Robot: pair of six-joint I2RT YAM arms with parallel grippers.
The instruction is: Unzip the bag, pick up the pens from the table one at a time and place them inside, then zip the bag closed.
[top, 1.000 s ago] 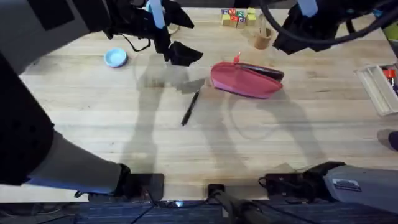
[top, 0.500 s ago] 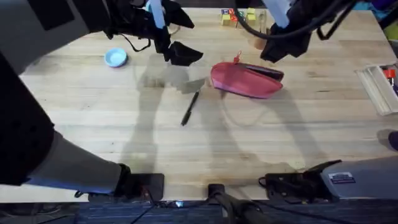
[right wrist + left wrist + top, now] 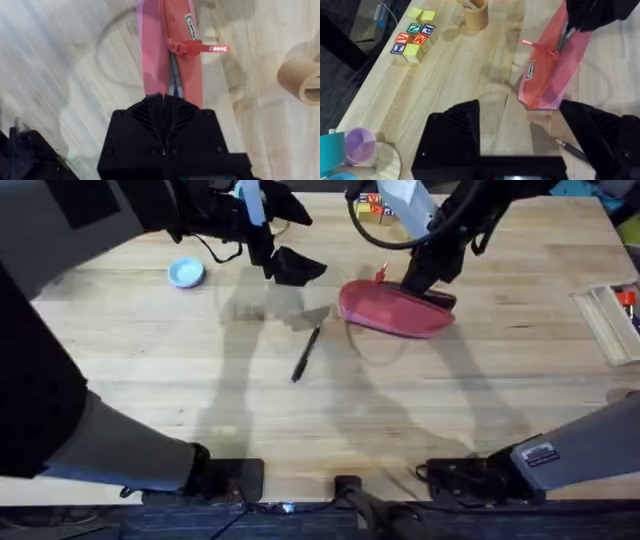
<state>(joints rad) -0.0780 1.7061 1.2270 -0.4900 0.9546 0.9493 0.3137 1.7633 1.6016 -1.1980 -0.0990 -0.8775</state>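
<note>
Overhead, the right hand (image 3: 428,283) sits pressed shut against the top of the bag (image 3: 392,310) at its zipper line, the pink pull tab (image 3: 199,48) just beyond its fingertips, so the step in hand looks like putting a pen inside, though whether one is pinched cannot be told. The left hand (image 3: 290,268), its fingers spread and holding nothing, hovers beside the bag's left end over the counter (image 3: 150,380). Next the right hand likely needs to open inside the bag to let go, and then the loose pen is to be picked up; I count one bag and one pen (image 3: 305,353), which lies loose on the counter near the bag.
</note>
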